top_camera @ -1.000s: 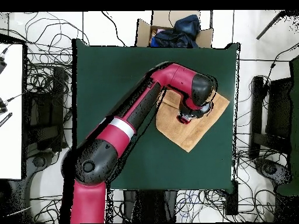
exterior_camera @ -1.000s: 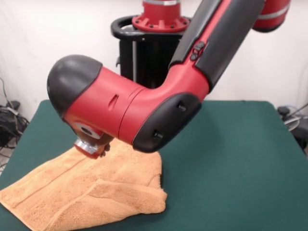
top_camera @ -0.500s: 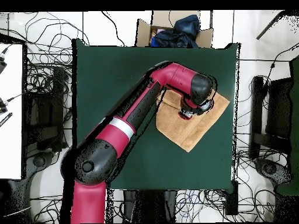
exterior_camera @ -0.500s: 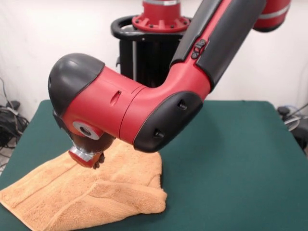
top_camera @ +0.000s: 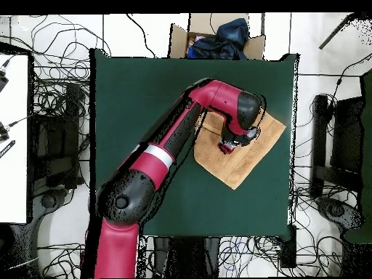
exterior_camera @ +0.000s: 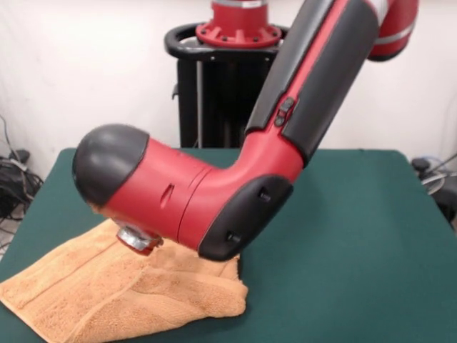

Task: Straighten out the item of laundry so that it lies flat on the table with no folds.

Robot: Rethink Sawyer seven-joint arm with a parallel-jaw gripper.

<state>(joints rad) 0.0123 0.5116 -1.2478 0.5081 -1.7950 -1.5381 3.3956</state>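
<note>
The item of laundry, a peach-orange terry towel (exterior_camera: 107, 293), lies at the front left of the green table (exterior_camera: 343, 236). It is folded over itself, with a thick doubled edge at its right corner. From above, the towel (top_camera: 240, 161) sits as a tilted rectangle near the table's (top_camera: 145, 94) right edge. My gripper (exterior_camera: 140, 241) hangs under the red wrist, down at the towel's back part. In the overhead view the gripper (top_camera: 227, 146) is over the towel's left half. The wrist hides whether it is open or shut.
The big red and black arm (exterior_camera: 285, 128) slants across the middle of the table. A cardboard box (top_camera: 216, 36) holding dark cloth stands beyond the table's top edge in the overhead view. Cables cover the floor (top_camera: 58, 109) around the table.
The wrist has dropped lower and turned, bringing the gripper down closer onto the towel. The towel's shape looks the same.
</note>
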